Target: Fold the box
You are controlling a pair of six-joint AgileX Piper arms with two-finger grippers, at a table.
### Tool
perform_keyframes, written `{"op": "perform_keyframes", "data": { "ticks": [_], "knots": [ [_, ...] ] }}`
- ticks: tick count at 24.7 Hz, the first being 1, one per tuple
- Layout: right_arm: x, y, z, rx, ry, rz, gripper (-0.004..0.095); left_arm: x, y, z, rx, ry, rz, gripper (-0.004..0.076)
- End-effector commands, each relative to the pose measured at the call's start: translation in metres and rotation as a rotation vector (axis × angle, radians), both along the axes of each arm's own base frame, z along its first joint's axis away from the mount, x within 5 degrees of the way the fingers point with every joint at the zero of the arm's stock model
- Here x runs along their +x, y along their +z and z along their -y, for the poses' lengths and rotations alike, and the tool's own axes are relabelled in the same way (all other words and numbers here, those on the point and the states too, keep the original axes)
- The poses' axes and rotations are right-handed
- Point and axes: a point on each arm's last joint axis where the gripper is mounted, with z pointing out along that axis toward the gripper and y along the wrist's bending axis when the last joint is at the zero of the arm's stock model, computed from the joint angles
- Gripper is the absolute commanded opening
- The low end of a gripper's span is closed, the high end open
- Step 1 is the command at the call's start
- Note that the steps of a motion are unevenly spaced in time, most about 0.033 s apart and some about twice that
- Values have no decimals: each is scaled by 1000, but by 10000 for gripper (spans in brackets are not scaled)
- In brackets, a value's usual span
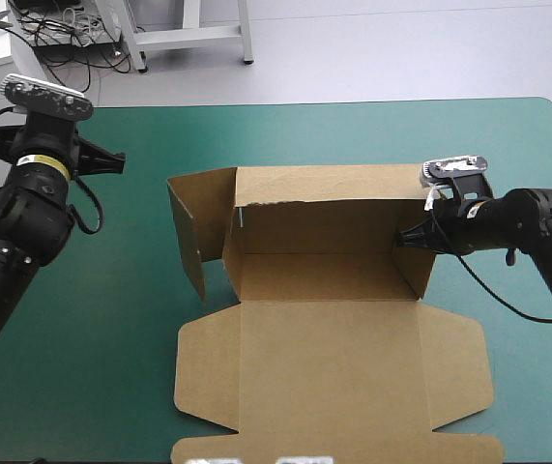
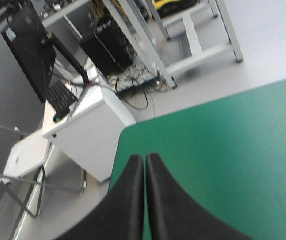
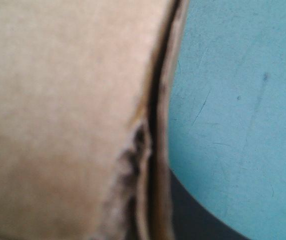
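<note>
The brown box (image 1: 324,280) lies mid-table with its back wall raised, its left flap (image 1: 198,227) standing up and its lid (image 1: 334,377) flat toward the near edge. My right gripper (image 1: 406,237) is at the box's right wall. In the right wrist view the wall's edge (image 3: 155,125) runs between the fingers, one black finger (image 3: 193,210) shows beside it, and the other is hidden behind the board. The gripper is shut on that wall. My left arm (image 1: 24,193) is held up off to the box's left, and its gripper (image 2: 145,157) is shut on nothing.
The teal-green cover (image 1: 111,367) surrounds the box on all sides. The left gripper points over the table's far-left corner (image 2: 127,130). The lid's front flap (image 1: 334,449) reaches the near edge of the table.
</note>
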Motion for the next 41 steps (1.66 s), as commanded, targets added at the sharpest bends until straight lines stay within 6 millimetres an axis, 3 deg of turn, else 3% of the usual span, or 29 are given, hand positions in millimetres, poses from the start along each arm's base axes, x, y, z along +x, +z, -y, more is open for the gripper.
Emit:
{"op": "perform_keyframes", "data": {
  "ticks": [1, 10, 15, 18, 23, 27, 30, 31, 33, 37, 41],
  "knots": [
    [2, 11, -1, 12, -5, 22, 0, -4, 9, -19, -42, -4, -8, 1],
    [38, -28, -8, 8, -15, -79, 0, -2, -3, -54, -82, 56, -109, 1],
    [65, -37, -12, 5, -17, -73, 7, -1, -5, -64, -93, 77, -124, 1],
    [81, -35, -15, 6, -21, -61, 120, -1, -5, -67, -100, 89, -124, 1],
    [113, -17, -20, 11, -39, -56, 502, 7, -15, -67, -89, 85, -190, 1],
    [124, 8, -17, -64, -17, -38, 536, 16, -27, -68, -81, 102, -256, 1],
    [116, 65, -3, -200, -40, 43, 535, 27, -39, -74, -165, 123, -298, 1],
    [110, 91, -1, -142, -126, 108, 535, 29, -43, -80, -220, 142, -306, 1],
    [102, 115, 0, -38, -216, 163, 535, 30, -47, -97, -277, 197, -310, 1],
    [95, 118, -1, -11, -201, 161, 535, 20, -51, -124, -391, 272, -345, 1],
    [108, 82, -12, 48, -172, 16, 535, 14, -57, -126, -498, 208, -424, 1]
  ]
}}
